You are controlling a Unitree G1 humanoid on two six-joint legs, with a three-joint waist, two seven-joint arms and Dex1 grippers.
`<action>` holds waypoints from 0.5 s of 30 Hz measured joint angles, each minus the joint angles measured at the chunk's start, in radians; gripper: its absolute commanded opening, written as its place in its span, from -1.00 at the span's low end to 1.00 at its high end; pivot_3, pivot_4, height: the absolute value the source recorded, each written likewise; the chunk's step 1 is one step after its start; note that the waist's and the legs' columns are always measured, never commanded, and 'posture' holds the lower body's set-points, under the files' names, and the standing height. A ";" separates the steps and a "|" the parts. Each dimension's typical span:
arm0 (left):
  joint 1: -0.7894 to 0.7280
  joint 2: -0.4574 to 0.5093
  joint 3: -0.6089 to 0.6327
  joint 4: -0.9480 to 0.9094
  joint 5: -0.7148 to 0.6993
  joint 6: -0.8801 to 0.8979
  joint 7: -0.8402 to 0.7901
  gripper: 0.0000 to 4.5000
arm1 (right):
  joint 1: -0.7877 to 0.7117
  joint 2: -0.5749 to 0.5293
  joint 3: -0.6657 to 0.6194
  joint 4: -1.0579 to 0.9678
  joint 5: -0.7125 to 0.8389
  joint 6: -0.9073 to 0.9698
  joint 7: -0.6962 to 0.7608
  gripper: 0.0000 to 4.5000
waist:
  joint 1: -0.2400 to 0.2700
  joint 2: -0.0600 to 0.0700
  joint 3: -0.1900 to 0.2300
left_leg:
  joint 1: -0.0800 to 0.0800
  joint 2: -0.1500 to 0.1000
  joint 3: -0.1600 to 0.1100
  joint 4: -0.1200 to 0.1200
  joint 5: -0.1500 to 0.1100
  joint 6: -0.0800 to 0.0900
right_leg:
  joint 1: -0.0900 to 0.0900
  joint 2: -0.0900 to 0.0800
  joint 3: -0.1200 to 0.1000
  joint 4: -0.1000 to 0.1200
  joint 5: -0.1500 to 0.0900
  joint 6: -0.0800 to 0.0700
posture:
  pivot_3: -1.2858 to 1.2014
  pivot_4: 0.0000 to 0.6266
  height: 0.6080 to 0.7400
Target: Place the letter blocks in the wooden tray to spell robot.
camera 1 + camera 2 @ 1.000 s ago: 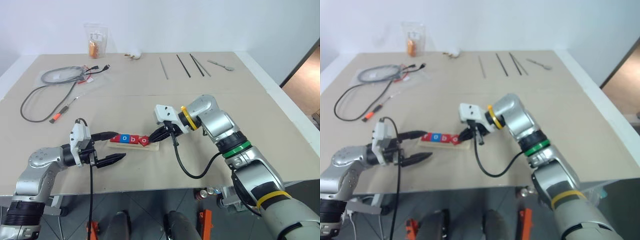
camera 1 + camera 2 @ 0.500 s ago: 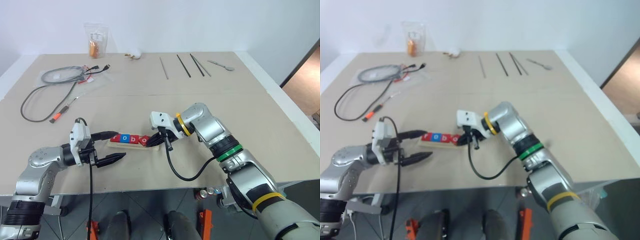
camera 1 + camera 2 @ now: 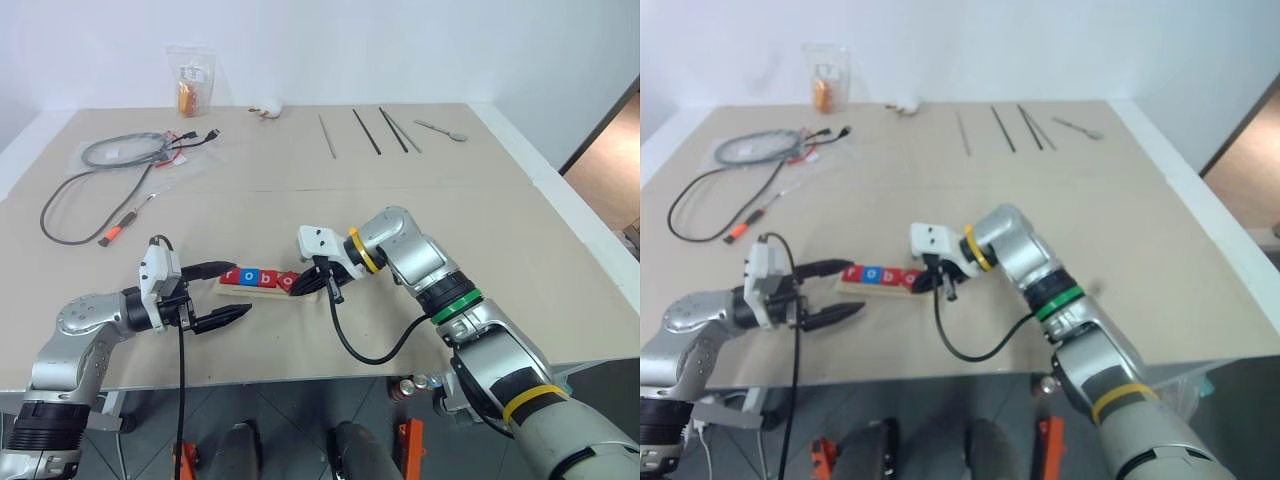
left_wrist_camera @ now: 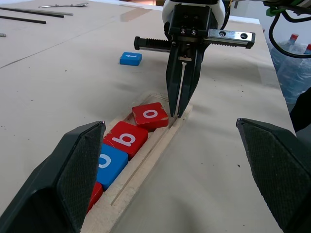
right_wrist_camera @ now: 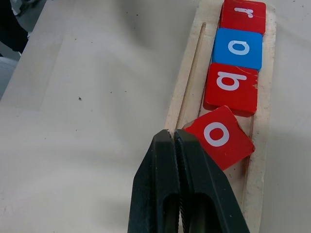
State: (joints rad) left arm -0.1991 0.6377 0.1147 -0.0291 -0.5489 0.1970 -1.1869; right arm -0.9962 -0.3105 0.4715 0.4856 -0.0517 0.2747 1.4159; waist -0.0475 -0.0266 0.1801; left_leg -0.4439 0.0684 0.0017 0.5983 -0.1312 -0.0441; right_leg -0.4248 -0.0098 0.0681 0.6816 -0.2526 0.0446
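Note:
The wooden tray [image 3: 303, 294] lies near the table's front edge. In it are a red r [image 5: 243, 14], a blue o [image 5: 238, 47] and a red b [image 5: 231, 86] lying straight, then a red o [image 5: 219, 137] lying crooked. My right gripper [image 5: 173, 137] is shut and empty, its tips at the tray's grooved rim, right beside the crooked o's corner. A blue letter block [image 4: 130, 58] lies on the table beyond the tray, behind the right gripper. My left gripper [image 3: 240, 290] is open at the tray's left end, level with the table, holding nothing.
Far left lie coiled cables [image 3: 110, 160] and a red-handled screwdriver [image 3: 125, 222]. Along the back edge are a clear pouch [image 3: 190, 80], a small white object [image 3: 266, 110], thin rods [image 3: 365, 130] and a spoon [image 3: 443, 128]. The front table edge runs just below both grippers.
My right gripper has slid left and down, from above the tray's right end to right beside the crooked red o. The left gripper and the blocks have stayed put.

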 measured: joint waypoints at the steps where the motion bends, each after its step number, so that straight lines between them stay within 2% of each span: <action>1: 0.000 0.000 0.000 0.000 0.000 0.000 0.000 1.00 | 0.000 0.002 0.000 0.000 -0.001 0.000 0.000 -0.97 | 0.000 0.000 0.000 | 0.000 0.000 0.000 0.000 0.000 0.000 | 0.000 0.000 0.000 0.000 0.000 0.000 | 0.03 -0.52 1.00; 15: 0.008 0.000 0.000 -0.001 0.000 0.000 0.002 1.00 | -0.001 0.039 0.001 0.033 -0.021 -0.003 -0.028 -0.97 | 0.000 0.000 0.000 | 0.000 0.000 0.000 0.000 0.000 0.000 | 0.000 0.000 0.000 0.000 0.000 0.000 | 0.03 -0.52 1.00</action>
State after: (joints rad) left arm -0.1913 0.6376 0.1148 -0.0302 -0.5493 0.1968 -1.1853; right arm -0.9972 -0.2710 0.4720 0.5188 -0.0724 0.2721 1.3879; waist -0.0475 -0.0266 0.1801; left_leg -0.4439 0.0684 0.0017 0.5983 -0.1312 -0.0441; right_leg -0.4248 -0.0098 0.0682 0.6816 -0.2526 0.0445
